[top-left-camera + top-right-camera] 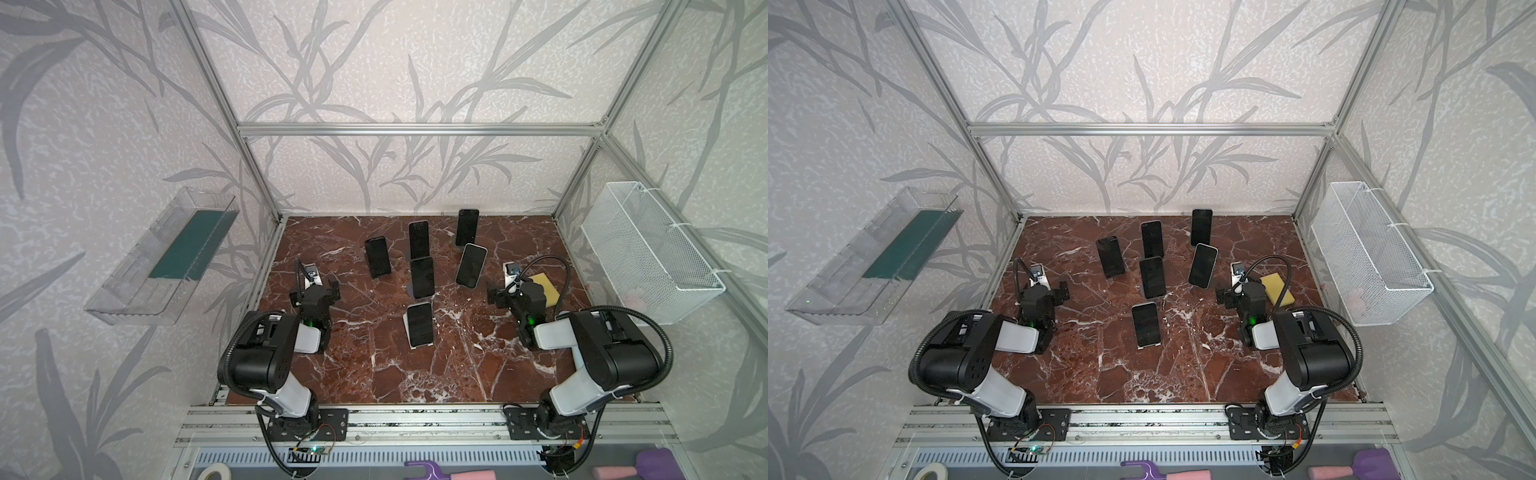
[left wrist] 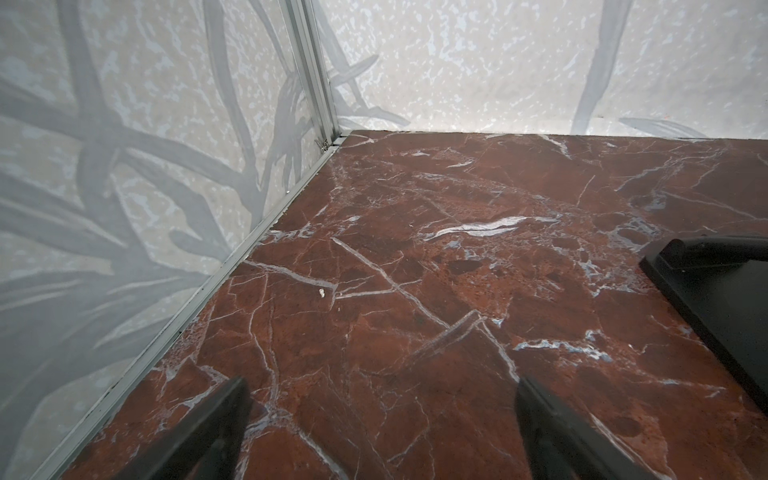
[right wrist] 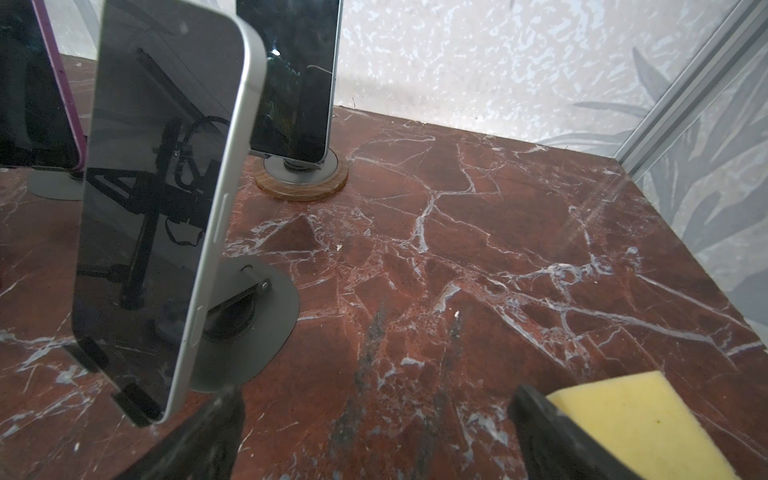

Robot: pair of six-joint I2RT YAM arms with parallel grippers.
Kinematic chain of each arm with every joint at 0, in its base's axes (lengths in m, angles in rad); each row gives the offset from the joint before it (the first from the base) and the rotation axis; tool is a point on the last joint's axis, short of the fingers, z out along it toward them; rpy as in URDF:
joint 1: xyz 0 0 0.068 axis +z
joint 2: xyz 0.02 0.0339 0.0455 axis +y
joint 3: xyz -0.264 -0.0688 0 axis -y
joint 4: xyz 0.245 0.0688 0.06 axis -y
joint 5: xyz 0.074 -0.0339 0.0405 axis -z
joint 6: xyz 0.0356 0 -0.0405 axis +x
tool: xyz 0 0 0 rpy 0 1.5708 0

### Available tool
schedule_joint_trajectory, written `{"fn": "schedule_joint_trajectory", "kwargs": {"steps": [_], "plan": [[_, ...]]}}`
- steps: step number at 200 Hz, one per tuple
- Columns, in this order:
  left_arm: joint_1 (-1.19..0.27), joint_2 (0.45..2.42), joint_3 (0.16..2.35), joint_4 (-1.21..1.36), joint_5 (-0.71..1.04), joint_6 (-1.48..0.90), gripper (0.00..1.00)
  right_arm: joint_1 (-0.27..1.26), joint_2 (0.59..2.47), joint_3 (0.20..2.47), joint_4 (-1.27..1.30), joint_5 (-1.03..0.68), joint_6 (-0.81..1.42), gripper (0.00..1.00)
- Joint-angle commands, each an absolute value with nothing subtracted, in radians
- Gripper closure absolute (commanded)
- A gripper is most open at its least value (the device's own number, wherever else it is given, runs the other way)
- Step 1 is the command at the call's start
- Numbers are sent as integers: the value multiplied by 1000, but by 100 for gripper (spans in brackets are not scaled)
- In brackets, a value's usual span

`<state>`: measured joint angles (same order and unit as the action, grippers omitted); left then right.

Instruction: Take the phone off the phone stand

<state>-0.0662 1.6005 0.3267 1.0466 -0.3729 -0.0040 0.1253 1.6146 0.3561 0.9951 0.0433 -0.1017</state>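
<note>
I am holding both sets of jaws released and empty. My right jaws are hanging just beside the yellow foam sponge [image 3: 623, 424] at the right of the red-brown marble-patterned bench [image 1: 415, 374]. One finger is overlapping the sponge's edge in the right wrist view, and I cannot tell whether it is touching. My left jaws are idling far across the bench from the sponge, by the left wall, with only bare bench between them.

Six phones are standing on stands, and I am judging the nearest one to be mine: the black-screened phone with the pale silver frame [image 3: 166, 187]. It is sitting left of the sponge and slightly further back, near but apart from it. It is leaning backwards on a grey flat-based metal stand [image 3: 253, 332], its lower edge resting in small dark hooks. Further from the sponge, another dark phone on a wood-ringed round base [image 3: 295, 79] is standing behind it.

I am expecting a stiff, thin slab, moderately heavy for its size, with smooth glass and rounded metal that will probably be slipping under a loose pinch. The glass is likely fragile, so I am planning no hard clamp on the faces. I am favouring a hold across the two long edges in the upper half, clear of the stand's back and of the side buttons. The stand may be lifting along with the phone.
</note>
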Motion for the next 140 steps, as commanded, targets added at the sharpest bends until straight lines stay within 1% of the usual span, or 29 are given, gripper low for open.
{"fn": "schedule_joint_trajectory", "kwargs": {"steps": [1,140], "plan": [[-60,1590,347,1045,-373,-14,1,127,1589,365,1002,43,-104,1],[-60,1589,348,1041,-369,-17,1,127,1589,366,1001,42,-103,1]]}}
